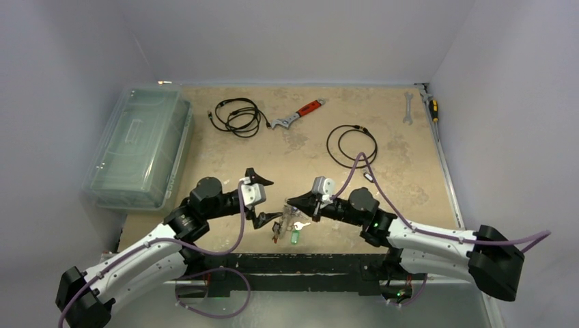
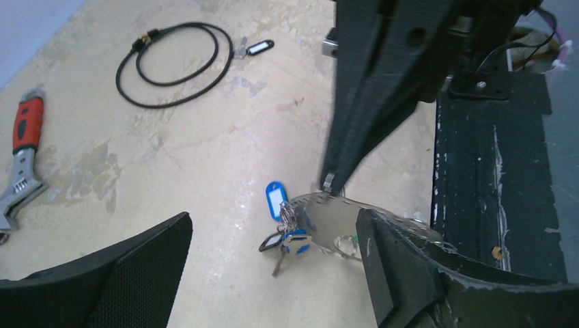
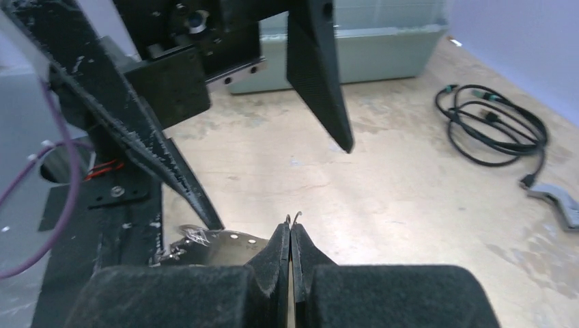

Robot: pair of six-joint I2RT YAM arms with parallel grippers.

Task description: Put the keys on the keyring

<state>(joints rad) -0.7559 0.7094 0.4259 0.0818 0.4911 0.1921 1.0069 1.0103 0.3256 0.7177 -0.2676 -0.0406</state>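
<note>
Left wrist view: right hand is clenched on the edge of the keyring, well above the table. The keys bunch at its end. The left hand is released around them. It should probably grasp one key only.

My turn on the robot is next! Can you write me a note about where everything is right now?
Left gripper: fingers open, holding nothing, beside the keys.
Right gripper: fingers shut on the edge of the keyring.
Done: a bunch of keys, one with a blue tag, seems to hang on the ring already.
To do: one tagged key lies loose by the black cable; it needs fetching and threading on.
</note>
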